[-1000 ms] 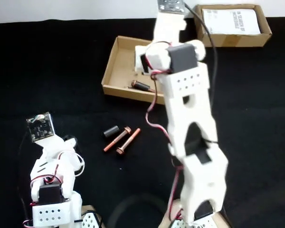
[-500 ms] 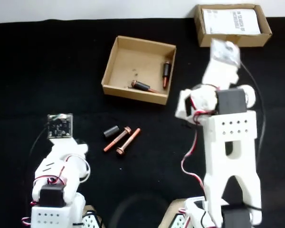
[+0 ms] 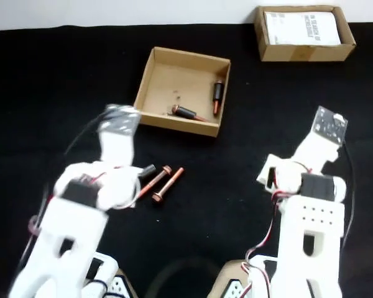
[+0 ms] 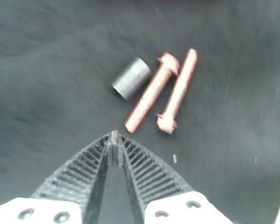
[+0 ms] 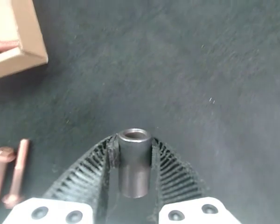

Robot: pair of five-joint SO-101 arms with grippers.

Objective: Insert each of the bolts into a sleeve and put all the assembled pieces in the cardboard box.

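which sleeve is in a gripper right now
The sleeve clamped in the right gripper. The loose sleeve lies on the table beside two bare bolts; the boxed sleeves sit on bolts in the cardboard box.

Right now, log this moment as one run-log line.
left gripper: shut, empty, near two loose bolts and loose sleeve | right gripper: shut on held sleeve | cardboard box: two assembled pieces

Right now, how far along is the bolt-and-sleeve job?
Done: two assembled pieces lie in the cardboard box. In hand: the right gripper is shut on a sleeve; the left gripper is shut and empty. Left: two bolts and a loose sleeve lie on the table, neither bolt sleeved or boxed.
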